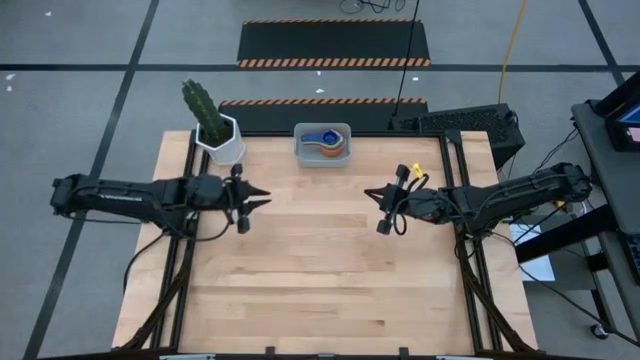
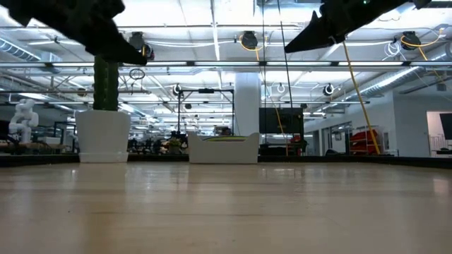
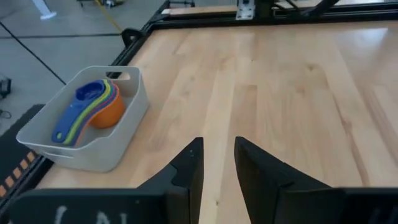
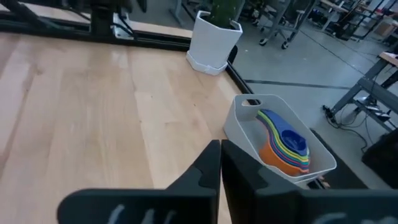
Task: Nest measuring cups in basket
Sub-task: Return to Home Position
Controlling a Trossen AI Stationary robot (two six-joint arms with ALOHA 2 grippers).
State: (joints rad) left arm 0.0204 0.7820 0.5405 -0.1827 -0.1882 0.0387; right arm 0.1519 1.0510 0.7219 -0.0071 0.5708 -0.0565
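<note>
The pale grey basket (image 1: 322, 145) stands on the table at the far edge, near the middle. The measuring cups (image 3: 87, 112) lie nested inside it, orange lowest and dark blue on top, handles together; they also show in the right wrist view (image 4: 285, 148). My left gripper (image 1: 262, 200) hangs above the table left of centre, its fingers a little apart and empty (image 3: 217, 158). My right gripper (image 1: 368, 194) hangs above the table right of centre, shut and empty (image 4: 220, 155). Both are nearer than the basket and clear of it.
A white hexagonal pot with a green cactus (image 1: 215, 130) stands at the table's far left corner, left of the basket. Bare wooden tabletop (image 1: 320, 280) lies between and in front of the grippers. A black frame edges the table.
</note>
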